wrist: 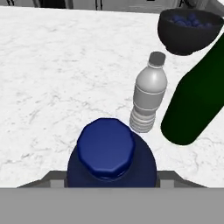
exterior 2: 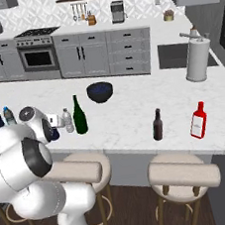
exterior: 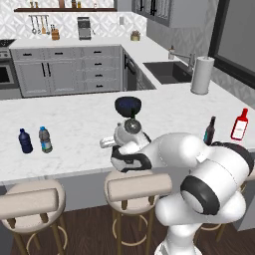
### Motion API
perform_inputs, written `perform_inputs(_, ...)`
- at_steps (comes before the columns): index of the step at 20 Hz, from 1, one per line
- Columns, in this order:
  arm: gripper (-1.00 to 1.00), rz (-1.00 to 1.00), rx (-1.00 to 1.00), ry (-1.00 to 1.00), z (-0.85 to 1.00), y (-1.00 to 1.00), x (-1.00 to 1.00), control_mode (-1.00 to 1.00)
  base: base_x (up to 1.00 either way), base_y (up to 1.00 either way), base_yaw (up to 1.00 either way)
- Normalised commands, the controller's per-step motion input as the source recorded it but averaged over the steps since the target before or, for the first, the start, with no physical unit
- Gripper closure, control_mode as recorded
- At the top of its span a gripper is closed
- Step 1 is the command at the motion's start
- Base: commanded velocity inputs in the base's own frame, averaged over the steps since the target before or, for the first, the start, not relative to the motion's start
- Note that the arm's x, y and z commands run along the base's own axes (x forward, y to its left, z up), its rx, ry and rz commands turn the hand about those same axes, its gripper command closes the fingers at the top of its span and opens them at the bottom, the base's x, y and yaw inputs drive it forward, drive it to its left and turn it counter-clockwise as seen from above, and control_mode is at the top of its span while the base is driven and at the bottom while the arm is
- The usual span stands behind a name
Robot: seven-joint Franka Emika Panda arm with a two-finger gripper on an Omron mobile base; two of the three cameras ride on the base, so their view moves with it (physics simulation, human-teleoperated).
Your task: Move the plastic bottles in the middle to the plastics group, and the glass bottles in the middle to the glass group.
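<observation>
I read the task as barely started: the dark blue bottle [wrist: 111, 155], the clear grey bottle [wrist: 148, 94] and the green wine bottle [exterior 2: 79, 116] all sit mid-counter, none yet with the plastics pair [exterior: 34, 140] at the left end or the red bottle [exterior 2: 199, 120] and brown bottle [exterior 2: 157, 125] at the right. The gripper [wrist: 111, 183] looks clamped on the blue bottle, which sits between the jaws with its cap right under the hand camera. The right base view gives me both groups and the bowl [exterior 2: 100, 92]; the hand view gives the grip, which the arm hides in the base views.
</observation>
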Motion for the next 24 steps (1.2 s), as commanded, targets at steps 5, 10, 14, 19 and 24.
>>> perform_inputs(5,1.0,0.15,-0.08,0.27,0.63,0.85,0.0,-1.0,0.0,0.0,0.0)
perform_inputs(10,1.0,0.14,-0.03,0.23,-0.03,0.6,-0.1,-1.0,0.0,0.0,0.0)
perform_inputs(14,1.0,0.11,0.0,0.05,-0.14,0.62,0.0,-1.0,0.0,0.0,0.0)
perform_inputs(19,1.0,0.05,0.0,0.0,-0.2,0.26,0.05,-1.0,0.0,0.0,0.0)
perform_inputs(24,1.0,0.02,0.0,0.01,0.0,0.46,0.32,-1.0,0.0,0.0,0.0)
